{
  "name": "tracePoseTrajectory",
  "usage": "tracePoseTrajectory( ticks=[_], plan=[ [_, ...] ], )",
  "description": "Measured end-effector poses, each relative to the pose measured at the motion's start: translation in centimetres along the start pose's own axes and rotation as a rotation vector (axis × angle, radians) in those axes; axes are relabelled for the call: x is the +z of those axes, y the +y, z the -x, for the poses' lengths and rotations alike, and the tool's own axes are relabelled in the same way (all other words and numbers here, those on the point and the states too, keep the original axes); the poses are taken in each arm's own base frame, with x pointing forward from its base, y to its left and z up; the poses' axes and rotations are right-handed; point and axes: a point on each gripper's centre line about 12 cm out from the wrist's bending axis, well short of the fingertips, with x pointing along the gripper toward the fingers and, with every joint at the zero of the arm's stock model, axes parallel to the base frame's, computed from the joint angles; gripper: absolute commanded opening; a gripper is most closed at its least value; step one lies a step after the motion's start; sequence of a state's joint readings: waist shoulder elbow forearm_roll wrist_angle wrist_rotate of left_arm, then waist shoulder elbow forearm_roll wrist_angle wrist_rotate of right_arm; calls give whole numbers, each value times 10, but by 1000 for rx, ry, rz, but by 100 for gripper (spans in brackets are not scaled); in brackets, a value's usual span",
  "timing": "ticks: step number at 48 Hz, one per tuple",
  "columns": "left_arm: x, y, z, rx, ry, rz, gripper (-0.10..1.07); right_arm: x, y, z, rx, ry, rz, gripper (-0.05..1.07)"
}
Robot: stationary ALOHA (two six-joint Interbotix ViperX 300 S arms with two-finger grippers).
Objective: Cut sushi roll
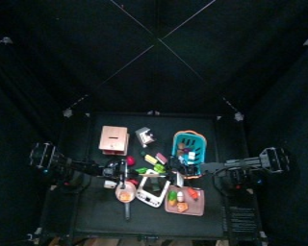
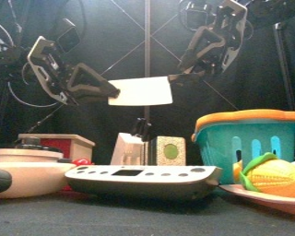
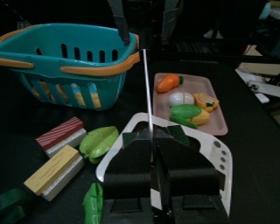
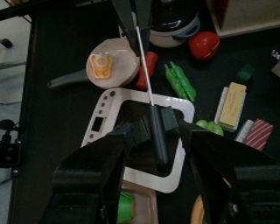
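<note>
A toy knife (image 2: 144,92) with a white blade hangs in the air over the table's middle. My right gripper (image 2: 177,78) is open around its black handle (image 4: 160,131). My left gripper (image 2: 107,90) is shut on the blade's other end, which shows edge-on in the left wrist view (image 3: 145,105). Under the knife lies a white toy cooktop (image 4: 136,162). A red-and-white striped block (image 3: 60,136) and a tan-yellow block (image 3: 55,171) lie beside the cooktop. I cannot tell which one is the sushi roll.
A teal basket (image 3: 66,57) stands at the back right. A pink tray (image 3: 219,109) holds toy vegetables. A small pan with an orange toy piece, a red tomato (image 4: 201,44), green toy vegetables and a wooden box (image 1: 115,139) surround the cooktop.
</note>
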State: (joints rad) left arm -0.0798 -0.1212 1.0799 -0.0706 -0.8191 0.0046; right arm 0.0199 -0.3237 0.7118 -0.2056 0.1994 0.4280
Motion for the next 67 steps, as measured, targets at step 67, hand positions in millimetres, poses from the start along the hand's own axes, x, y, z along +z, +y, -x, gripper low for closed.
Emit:
tracePoseTrajectory(
  ticks=[67],
  plan=[
    [-27, 3, -14, 58, 87, 48, 30, -33, -12, -29, -59, 150, 51, 48]
  ],
)
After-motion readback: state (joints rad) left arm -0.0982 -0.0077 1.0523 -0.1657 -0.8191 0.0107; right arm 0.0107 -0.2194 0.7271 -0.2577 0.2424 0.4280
